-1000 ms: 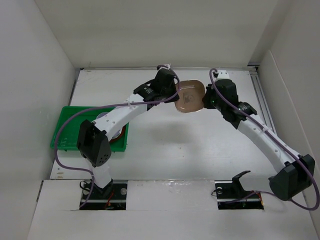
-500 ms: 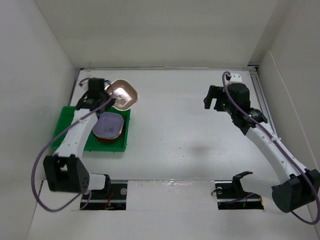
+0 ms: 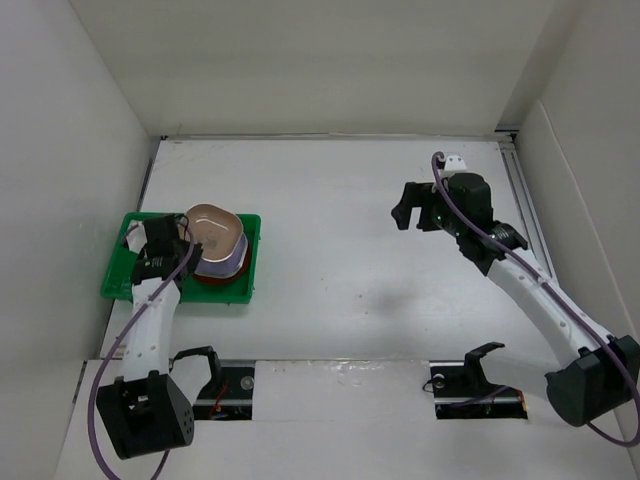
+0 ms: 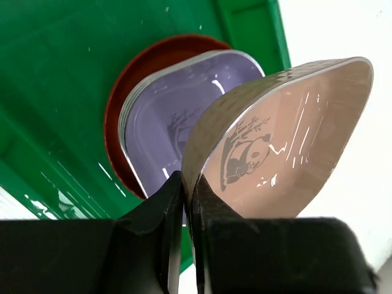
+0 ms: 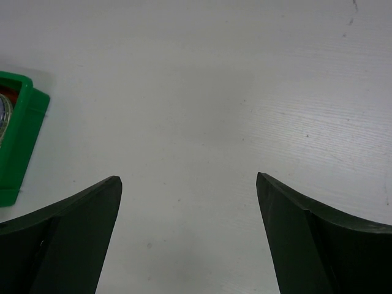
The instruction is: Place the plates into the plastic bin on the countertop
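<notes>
My left gripper is shut on the rim of a tan-pink rounded-square plate with a panda print. It holds the plate tilted just above a stack in the green plastic bin. A lavender plate tops that stack and a round red-brown plate lies at the bottom. Over the bare white countertop at mid right, my right gripper stands open, nothing between its fingers.
White walls close in the countertop on the left, back and right. The bin sits by the left wall, and its corner shows at the left edge of the right wrist view. Both arm bases stand at the near edge.
My left arm swung the tan-pink plate from the middle of the counter to the bin and down over the stack. The right gripper let go and opened wide.
</notes>
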`<state>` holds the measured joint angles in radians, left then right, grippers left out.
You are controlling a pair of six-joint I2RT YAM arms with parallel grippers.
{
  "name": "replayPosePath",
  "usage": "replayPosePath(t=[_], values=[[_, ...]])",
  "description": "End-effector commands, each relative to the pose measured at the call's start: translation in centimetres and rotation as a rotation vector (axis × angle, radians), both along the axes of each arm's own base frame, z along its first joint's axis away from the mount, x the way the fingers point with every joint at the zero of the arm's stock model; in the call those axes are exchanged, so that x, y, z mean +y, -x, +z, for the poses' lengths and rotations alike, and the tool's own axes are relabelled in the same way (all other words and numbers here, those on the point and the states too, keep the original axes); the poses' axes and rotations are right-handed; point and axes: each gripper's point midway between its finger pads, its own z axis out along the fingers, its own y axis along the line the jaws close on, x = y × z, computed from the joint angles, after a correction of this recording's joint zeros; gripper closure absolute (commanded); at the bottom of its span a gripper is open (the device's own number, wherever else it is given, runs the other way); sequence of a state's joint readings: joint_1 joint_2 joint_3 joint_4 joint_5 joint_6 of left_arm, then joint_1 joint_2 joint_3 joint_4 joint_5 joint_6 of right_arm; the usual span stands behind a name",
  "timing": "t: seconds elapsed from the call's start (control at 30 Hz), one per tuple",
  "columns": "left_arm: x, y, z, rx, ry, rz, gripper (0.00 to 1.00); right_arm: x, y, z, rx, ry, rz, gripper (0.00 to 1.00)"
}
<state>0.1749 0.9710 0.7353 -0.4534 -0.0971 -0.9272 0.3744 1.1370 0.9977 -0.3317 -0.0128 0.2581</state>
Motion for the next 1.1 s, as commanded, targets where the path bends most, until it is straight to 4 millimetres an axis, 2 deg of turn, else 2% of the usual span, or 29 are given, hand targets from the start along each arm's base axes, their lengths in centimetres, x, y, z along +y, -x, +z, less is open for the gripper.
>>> replayPosePath(t=[0.0, 0.03, 0.07, 0.13, 0.17, 0.23, 0.27, 0.3, 0.33, 0.4, 0.43, 0.47, 0.5, 0.53, 0.6, 0.63, 0.67, 0.7, 0.77, 0.8, 0.87, 0.9, 0.93, 1.03, 1.07], values=[[-0.7, -0.9, 1.8, -0.104, 0.057, 0.019, 0.96, 0.7, 0.2, 3.7, -0.116, -0.033, 0.041, 0.03], [-0.7, -0.7, 1.9, -0.103, 0.057, 0.019, 0.82, 0.6, 0.4, 4.1, -0.129, -0.038, 0.040, 0.03], [-0.7, -0.5, 2.9, -0.124, 0.054, 0.018, 0.45, 0.9, 0.5, 4.1, -0.129, -0.039, 0.050, 0.03], [-0.8, -0.3, 4.4, -0.149, 0.043, 0.011, 0.12, 0.8, 0.7, 4.5, -0.139, -0.042, 0.050, 0.03], [-0.7, -0.2, 5.4, -0.166, 0.024, -0.004, 0.01, 0.7, 0.6, 4.5, -0.140, -0.039, 0.041, 0.03], [-0.7, 0.1, 9.0, -0.246, -0.014, -0.027, 0.00, 0.9, 0.9, 5.0, -0.147, -0.042, 0.050, 0.02], [-0.5, 0.3, 10.2, -0.267, -0.039, -0.028, 0.00, 0.9, 1.0, 4.8, -0.137, -0.039, 0.050, 0.02], [-0.4, 0.5, 11.3, -0.282, -0.075, -0.054, 0.00, 1.0, 1.2, 5.7, -0.159, -0.045, 0.052, 0.02], [-0.1, 0.8, 13.6, -0.324, -0.112, -0.054, 0.00, 1.1, 1.5, 5.9, -0.154, -0.039, 0.053, 0.02], [0.0, 1.2, 15.1, -0.327, -0.172, -0.096, 0.00, 0.7, 2.2, 7.1, -0.182, -0.025, 0.040, 0.02], [-0.1, 1.6, 16.6, -0.339, -0.218, -0.139, 0.00, 0.9, 3.0, 7.5, -0.179, -0.018, 0.048, 0.00], [0.0, 1.9, 16.8, -0.330, -0.244, -0.158, 0.00, 0.6, 3.8, 8.6, -0.205, -0.008, 0.044, 0.00], [-0.8, 2.0, 17.6, -0.353, -0.253, -0.216, 0.00, 0.4, 4.5, 9.2, -0.214, -0.001, 0.036, 0.00], [-1.2, 2.3, 18.2, -0.370, -0.272, -0.251, 0.00, 0.3, 5.7, 9.1, -0.202, 0.031, 0.025, 0.00], [-2.4, 3.5, 20.1, -0.434, -0.336, -0.361, 0.00, -0.5, 7.8, 11.8, -0.250, 0.025, 0.013, 0.00], [-2.4, 3.9, 20.9, -0.456, -0.360, -0.368, 0.00, -1.3, 8.5, 12.4, -0.263, 0.038, -0.016, 0.00], [-2.5, 4.5, 21.8, -0.482, -0.385, -0.372, 0.00, -1.3, 10.1, 12.9, -0.260, 0.043, 0.016, 0.00], [-2.7, 5.9, 23.1, -0.528, -0.418, -0.372, 0.00, -2.0, 11.3, 14.0, -0.280, 0.019, 0.015, 0.00], [-2.3, 7.5, 24.3, -0.566, -0.461, -0.335, 0.00, -3.0, 13.1, 14.1, -0.272, 0.028, 0.029, 0.00], [-2.6, 9.3, 25.2, -0.620, -0.482, -0.326, 0.00, -3.6, 13.7, 14.7, -0.283, 0.018, 0.028, 0.00], [-2.9, 11.2, 26.0, -0.681, -0.504, -0.315, 0.00, -5.0, 15.3, 15.3, -0.312, 0.021, 0.044, 0.00], [-3.0, 11.6, 25.6, -0.698, -0.511, -0.312, 0.00, -5.6, 15.9, 15.4, -0.312, 0.021, 0.044, 0.00], [-3.4, 13.4, 26.4, -0.774, -0.528, -0.295, 0.00, -6.4, 16.7, 15.8, -0.336, 0.013, 0.045, 0.00], [-3.8, 15.9, 26.6, -0.863, -0.517, -0.257, 0.00, -7.3, 18.2, 16.6, -0.364, -0.019, 0.062, 0.00], [-3.9, 16.2, 26.2, -0.855, -0.505, -0.256, 0.00, -8.0, 18.9, 16.9, -0.382, -0.024, 0.063, 0.00]])
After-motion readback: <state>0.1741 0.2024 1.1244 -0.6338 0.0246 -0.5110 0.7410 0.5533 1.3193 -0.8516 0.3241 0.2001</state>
